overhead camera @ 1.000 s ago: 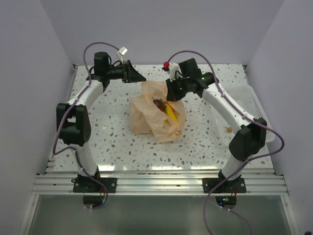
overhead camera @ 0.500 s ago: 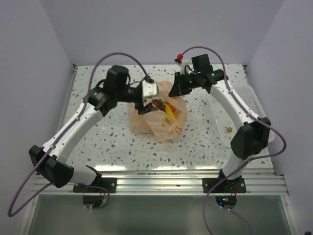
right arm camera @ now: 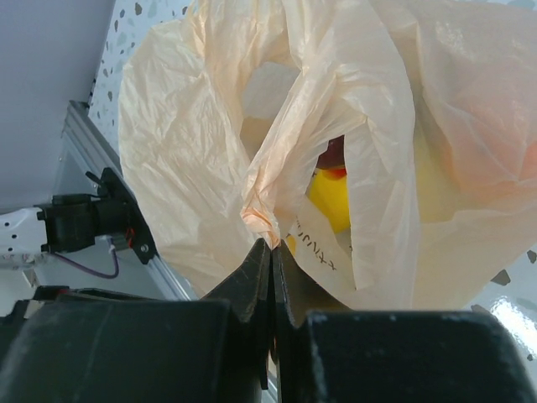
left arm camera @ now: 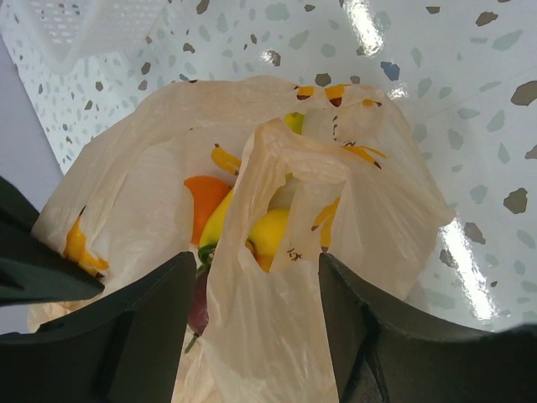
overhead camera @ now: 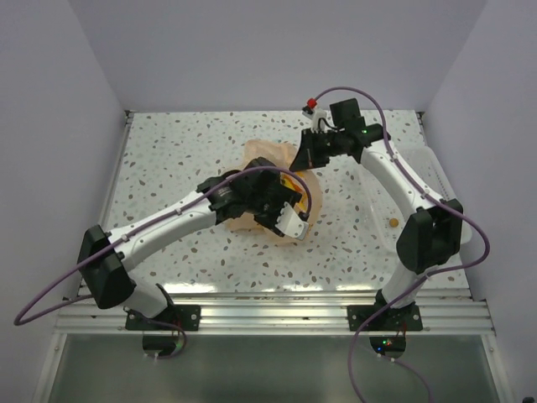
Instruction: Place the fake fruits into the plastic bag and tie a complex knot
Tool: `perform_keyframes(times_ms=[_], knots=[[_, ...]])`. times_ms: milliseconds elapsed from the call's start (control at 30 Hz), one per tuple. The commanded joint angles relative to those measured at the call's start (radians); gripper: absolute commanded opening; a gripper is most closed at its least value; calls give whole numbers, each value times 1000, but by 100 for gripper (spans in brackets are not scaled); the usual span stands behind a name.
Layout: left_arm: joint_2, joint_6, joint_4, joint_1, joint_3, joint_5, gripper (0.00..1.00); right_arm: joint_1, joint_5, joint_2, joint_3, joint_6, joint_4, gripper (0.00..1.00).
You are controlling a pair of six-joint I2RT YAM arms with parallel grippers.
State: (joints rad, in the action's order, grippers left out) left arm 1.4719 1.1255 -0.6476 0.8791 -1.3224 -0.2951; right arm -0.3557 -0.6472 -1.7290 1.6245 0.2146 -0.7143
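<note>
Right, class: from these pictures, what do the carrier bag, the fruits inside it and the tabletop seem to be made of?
The bag: thin plastic film, translucent peach, crinkled, fruit colours showing through. The fruits: probably smooth moulded plastic, evenly coloured, slightly glossy. The tabletop: hard, glossy, speckled like terrazzo, with bright glare streaks; actual material unclear.

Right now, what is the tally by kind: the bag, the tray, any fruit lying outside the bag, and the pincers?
plastic bag: 1
white tray: 1
loose fruit piece, lying in the tray: 1
pincers: 2, the left pincer and the right pincer
Total: 5
The fruits inside the bag overlap too much to count.
</note>
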Motion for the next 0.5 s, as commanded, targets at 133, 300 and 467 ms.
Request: perform_keyframes(times_ms=[133,300,467], knots=[[74,105,52,61,-51,73,65,26,-49,20,-12,37,52,0],[134,105,117,78,-49,112,63,34,-71,26,-15,52,67,0],[189,120,223,109,-38,197,58,34,-95,25,-18,69,76,0]])
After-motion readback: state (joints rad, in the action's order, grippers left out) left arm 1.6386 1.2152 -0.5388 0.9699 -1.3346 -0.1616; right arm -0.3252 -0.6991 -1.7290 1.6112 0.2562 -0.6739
